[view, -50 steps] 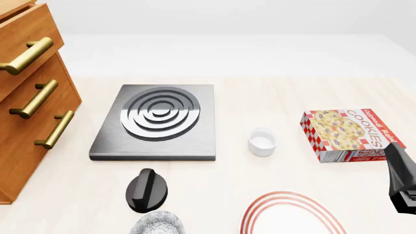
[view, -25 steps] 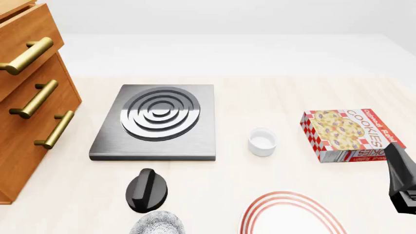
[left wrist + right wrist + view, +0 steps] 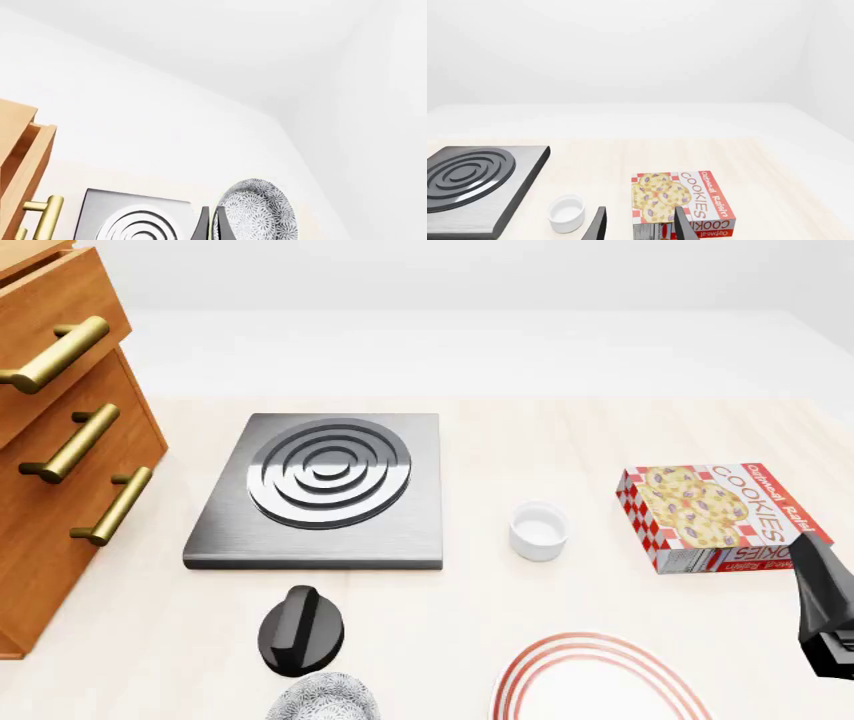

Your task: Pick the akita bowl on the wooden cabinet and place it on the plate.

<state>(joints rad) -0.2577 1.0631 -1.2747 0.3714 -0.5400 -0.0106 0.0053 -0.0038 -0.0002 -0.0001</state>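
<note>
Left fingers [image 3: 212, 227] apparently pinch the akita bowl [image 3: 257, 212].

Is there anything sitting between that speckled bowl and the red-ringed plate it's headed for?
Nothing visible. In the front view only bare table lies between the speckled bowl and the plate. The white cup and cookie box sit farther back, off that path.

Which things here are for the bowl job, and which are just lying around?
For the job:
black-and-white speckled round bowl
round white plate with red rings

Just lying about:
orange-brown wooden cabinet with brass handles
grey square burner with metal rings
small white cup
red-and-white cookie box
black oval object
</note>
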